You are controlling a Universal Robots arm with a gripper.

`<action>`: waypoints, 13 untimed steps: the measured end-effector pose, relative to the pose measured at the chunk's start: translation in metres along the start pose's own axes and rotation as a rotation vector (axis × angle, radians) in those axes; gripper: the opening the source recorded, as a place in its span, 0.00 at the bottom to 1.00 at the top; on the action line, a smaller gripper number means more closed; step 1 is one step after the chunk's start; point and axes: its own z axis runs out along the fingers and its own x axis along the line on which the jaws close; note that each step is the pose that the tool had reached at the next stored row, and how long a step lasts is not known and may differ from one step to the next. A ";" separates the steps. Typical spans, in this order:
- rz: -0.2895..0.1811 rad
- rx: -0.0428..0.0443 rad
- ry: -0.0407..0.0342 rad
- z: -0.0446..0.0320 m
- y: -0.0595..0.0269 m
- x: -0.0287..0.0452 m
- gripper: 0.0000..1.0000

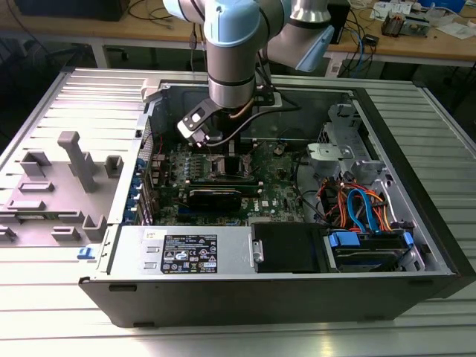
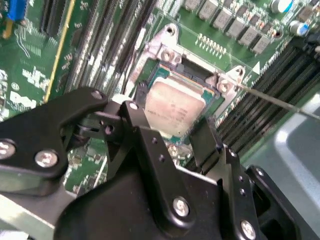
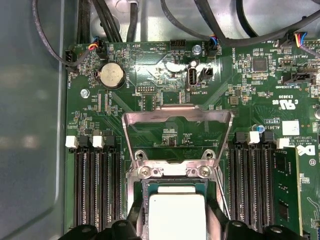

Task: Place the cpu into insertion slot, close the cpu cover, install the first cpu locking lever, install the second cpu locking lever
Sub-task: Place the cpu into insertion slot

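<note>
Fingers open around cpu flat, metal face up, at insertion slot.

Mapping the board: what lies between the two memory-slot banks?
In the first wrist view: the cpu in the insertion slot, with the cpu cover open.

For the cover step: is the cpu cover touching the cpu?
Apart. The first wrist view shows the cpu cover swung open, board visible through it, clear of the cpu.
</note>
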 end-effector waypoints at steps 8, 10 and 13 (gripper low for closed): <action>0.003 0.0001 -0.0003 0.0001 0.0013 0.0011 0.62; 0.005 0.0000 -0.0003 0.0002 0.0021 0.0019 0.62; 0.011 0.0000 -0.0006 0.0002 0.0025 0.0020 0.62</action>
